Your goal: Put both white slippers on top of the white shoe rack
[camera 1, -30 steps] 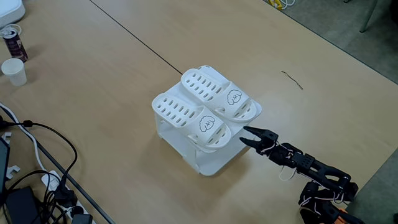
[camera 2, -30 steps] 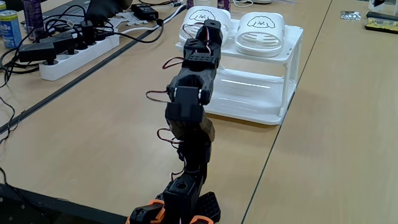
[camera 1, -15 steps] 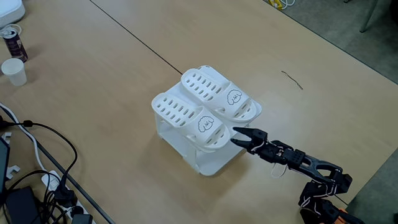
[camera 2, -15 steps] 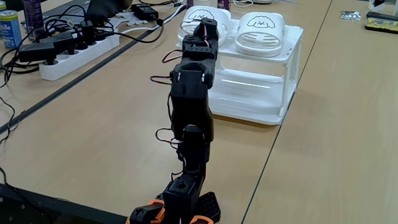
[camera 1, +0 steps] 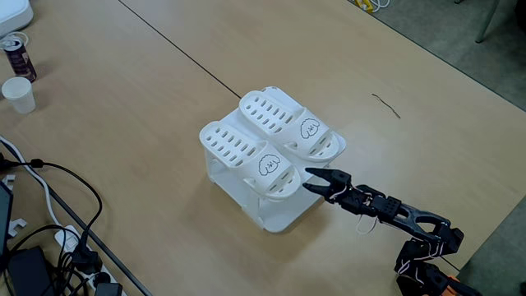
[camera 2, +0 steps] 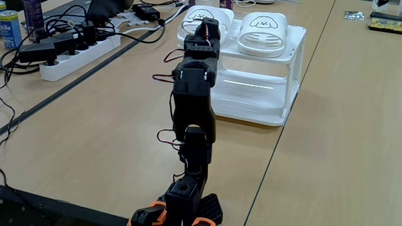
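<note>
1. White slippers sit side by side on top of the white shoe rack [camera 1: 275,215]: in a fixed view from above, the nearer slipper [camera 1: 246,159] lies left of the farther slipper [camera 1: 289,124], each with its cartoon face toward the arm.
2. Both lie flat on the top panel, touching or nearly touching along their long sides.
3. From the low fixed view behind the arm, the right-hand slipper [camera 2: 264,29] is in plain sight on the rack's top [camera 2: 295,47], while the left one [camera 2: 195,17] is partly hidden by the arm.
4. The gripper [camera 1: 313,182] reaches out toward the rack at about the height of its top, its black fingers parted in a narrow V, pinching nothing.
5. Its tips are just beside the toe end of the nearer slipper; I cannot tell whether they touch it.
6. The rack stands on a wooden table [camera 1: 148,90], with a paper cup [camera 1: 18,94] and a can [camera 1: 17,56] well apart at the far left.
7. A power strip [camera 2: 78,53] with cables lies on the neighbouring table.
</note>
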`<state>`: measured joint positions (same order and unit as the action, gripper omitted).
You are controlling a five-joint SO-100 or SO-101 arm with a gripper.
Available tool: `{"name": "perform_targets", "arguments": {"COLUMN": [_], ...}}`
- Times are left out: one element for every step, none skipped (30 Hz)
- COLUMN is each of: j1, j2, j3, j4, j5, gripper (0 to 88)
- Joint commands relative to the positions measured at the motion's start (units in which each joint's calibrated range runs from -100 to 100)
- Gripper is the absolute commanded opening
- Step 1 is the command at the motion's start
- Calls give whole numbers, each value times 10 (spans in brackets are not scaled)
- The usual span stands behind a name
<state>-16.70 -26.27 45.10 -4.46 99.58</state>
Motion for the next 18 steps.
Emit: {"name": "perform_targets", "arguments": {"j1": [-18, -26, -32, -38, -48, -60, -67, -76, -90, -99, -106, -112, -117, -118, -119, -119, -117, -116], "j2": [-48, -59, -68, -76, -84, -89, -92, -92, -89, -87, -85, -83, -80, -77, -75, -74, -74, -74], "j3": [16, 22, 27, 29, 32, 32, 31, 25, 18, 9, 4, 2, 2, 3, 5, 6, 8, 13], "j4": [-5, -5, -5, -4, -4, -4, -4, -4, -4, -4, -4, -4, -4, -4, -4, -4, -4, -4], "j5": [4, 4, 4, 4, 4, 4, 4, 4, 4, 4, 4, 4, 4, 4, 4, 4, 4, 4], "gripper": [232, 232, 232, 232, 232, 232, 232, 232, 232, 232, 232, 232, 232, 232, 232, 232, 232, 232]}}
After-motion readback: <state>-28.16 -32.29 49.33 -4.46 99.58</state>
